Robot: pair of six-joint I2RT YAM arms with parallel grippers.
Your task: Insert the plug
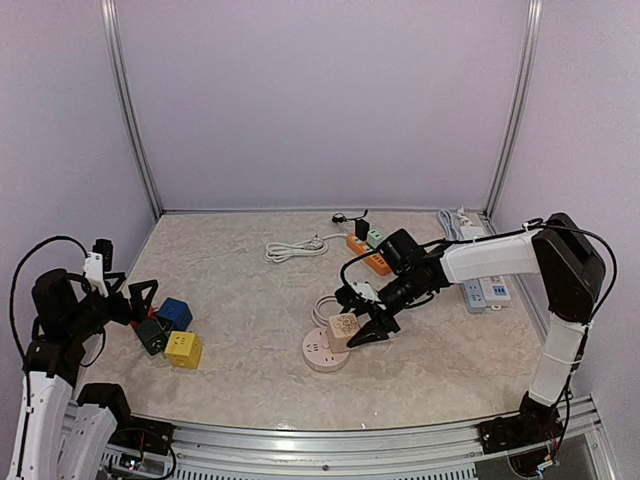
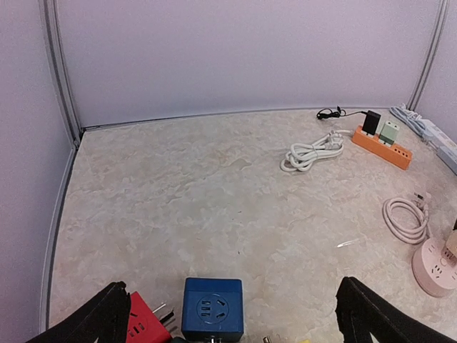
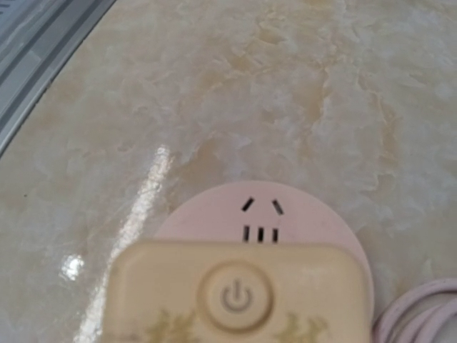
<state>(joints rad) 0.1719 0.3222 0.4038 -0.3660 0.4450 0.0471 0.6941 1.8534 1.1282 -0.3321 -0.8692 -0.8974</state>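
Cream plug (image 3: pixel 235 293), power-symbol button, in grasp of right pincer (image 1: pixel 358 330) atop pink socket (image 3: pixel 285 207); left pincer (image 1: pixel 140 302) released.

Glossy, marble-patterned tabletop (image 3: pixel 321 86), glare streak at 9 o'clock of smooth matt pink plastic socket (image 3: pixel 300 214). Satin cream plastic plug (image 3: pixel 235 286), faint floral print. Ribbed grey metal rail (image 3: pixel 36 43) at 10 o'clock. Smooth blue plastic cube (image 2: pixel 212 304).
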